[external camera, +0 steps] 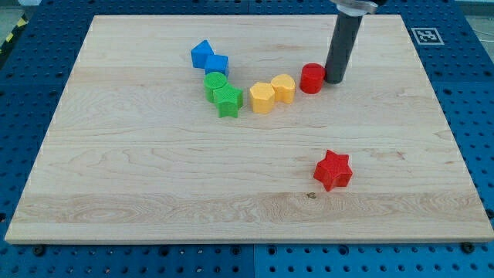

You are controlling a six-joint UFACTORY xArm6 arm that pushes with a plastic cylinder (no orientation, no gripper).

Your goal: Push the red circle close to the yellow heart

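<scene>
The red circle [312,78] sits on the wooden board just right of the yellow heart [283,88], with a narrow gap between them. My tip [335,79] stands right against the red circle's right side. A yellow hexagon-like block [262,97] touches the heart's lower left.
A red star [333,170] lies at the lower right. A green circle [215,82] and green star [228,100] sit left of the yellow blocks. Two blue blocks [202,54] [218,64] lie above them. The board's top edge [247,15] is close behind my rod.
</scene>
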